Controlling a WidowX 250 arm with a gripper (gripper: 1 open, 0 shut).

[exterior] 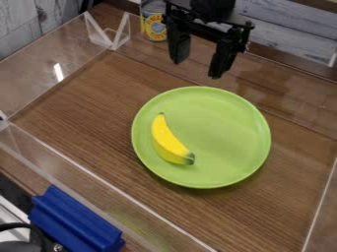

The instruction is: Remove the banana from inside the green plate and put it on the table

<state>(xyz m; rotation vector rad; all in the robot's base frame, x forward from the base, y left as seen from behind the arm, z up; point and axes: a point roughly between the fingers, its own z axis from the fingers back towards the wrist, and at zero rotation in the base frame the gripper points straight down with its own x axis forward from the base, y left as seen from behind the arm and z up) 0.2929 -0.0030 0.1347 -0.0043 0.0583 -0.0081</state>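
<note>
A small curved yellow banana (170,141) with a dark tip lies inside the lime-green plate (235,123), on the plate's left half. The plate rests near the middle of the dark wood-grain table (93,108). My black gripper (199,55) hangs above the table's far side, up and behind the plate, well apart from the banana. Its two fingers point down and stand wide apart with nothing between them.
Clear acrylic walls (46,54) border the table on the left, back and front. A blue object (73,221) sits outside the front wall at the lower left. A yellow-labelled item (156,25) stands behind the back wall.
</note>
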